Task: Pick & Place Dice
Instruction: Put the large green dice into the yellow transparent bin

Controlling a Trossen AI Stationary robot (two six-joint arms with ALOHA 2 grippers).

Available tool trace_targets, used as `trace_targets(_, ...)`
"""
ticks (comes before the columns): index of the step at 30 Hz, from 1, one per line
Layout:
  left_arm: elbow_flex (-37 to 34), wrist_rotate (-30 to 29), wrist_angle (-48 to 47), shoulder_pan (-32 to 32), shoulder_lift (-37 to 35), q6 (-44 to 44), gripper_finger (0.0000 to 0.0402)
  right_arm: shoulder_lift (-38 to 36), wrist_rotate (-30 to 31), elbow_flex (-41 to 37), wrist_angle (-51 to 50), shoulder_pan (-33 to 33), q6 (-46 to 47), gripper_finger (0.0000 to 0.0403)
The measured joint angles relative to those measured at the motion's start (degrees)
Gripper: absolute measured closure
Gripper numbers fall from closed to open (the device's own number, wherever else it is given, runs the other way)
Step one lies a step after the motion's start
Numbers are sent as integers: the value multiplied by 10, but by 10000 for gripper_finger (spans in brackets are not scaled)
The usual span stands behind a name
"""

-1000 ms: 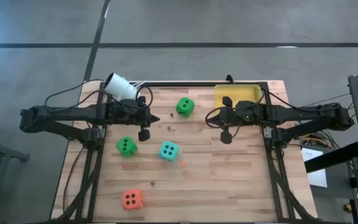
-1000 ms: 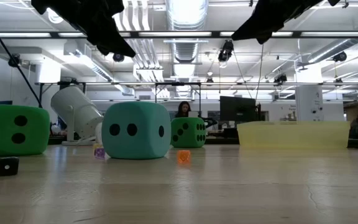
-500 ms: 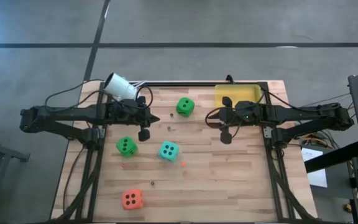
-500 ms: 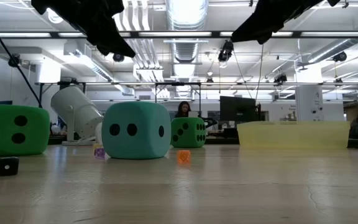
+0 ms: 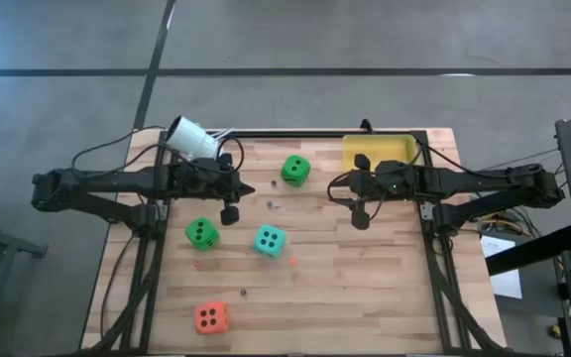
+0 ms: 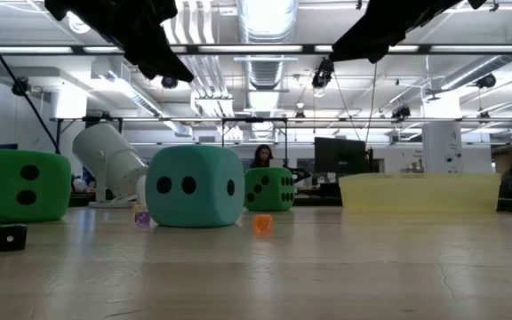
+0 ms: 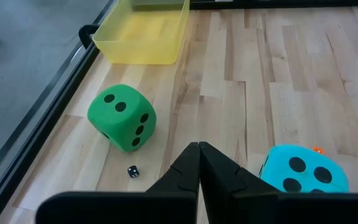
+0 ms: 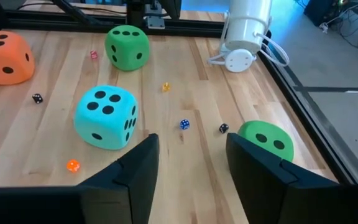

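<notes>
Four dice sit on the wooden table (image 5: 365,288), each flat on one face. One green die (image 5: 295,170) is far centre, and a second green die (image 5: 202,233) lies left of the teal die (image 5: 271,240). The orange-red die (image 5: 210,317) is near the front left. My left gripper (image 7: 199,149) hovers shut above the table's left middle (image 5: 249,188), with the far green die (image 7: 122,118) and the teal die (image 7: 303,173) ahead of it. My right gripper (image 8: 193,146) hovers open at the right middle (image 5: 336,188) with nothing between its fingers.
A yellow bin (image 5: 377,152) stands at the far right corner. A white cylindrical device (image 5: 192,137) with cables leans at the far left corner. Several tiny dice lie scattered among the big ones, such as a black one (image 8: 223,128) and an orange one (image 8: 73,165).
</notes>
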Motion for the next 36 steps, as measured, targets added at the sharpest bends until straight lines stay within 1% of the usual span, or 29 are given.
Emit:
trace_targets(7, 0, 0, 0, 0, 0, 0, 390, 0, 10, 0, 8, 0, -12, 217)
trace_targets(11, 0, 0, 0, 0, 0, 0, 389, 8, 23, 0, 40, -1, -15, 203)
trace_targets(15, 0, 0, 0, 0, 0, 0, 389, 27, 36, 0, 54, -5, -30, 168)
trace_targets(18, 0, 0, -1, 0, 0, 0, 389, 46, 50, 0, 56, -12, -32, 130)
trace_targets(27, 0, 0, -2, 0, 0, 0, 390, 84, 52, 14, 60, -30, -34, 18)
trace_targets(29, 0, 0, -2, 0, 0, 0, 390, 94, 51, 18, 60, -37, -32, 7)
trace_targets(36, 0, 0, -3, 0, 0, 0, 390, 154, 28, 55, 67, -60, -31, 3)
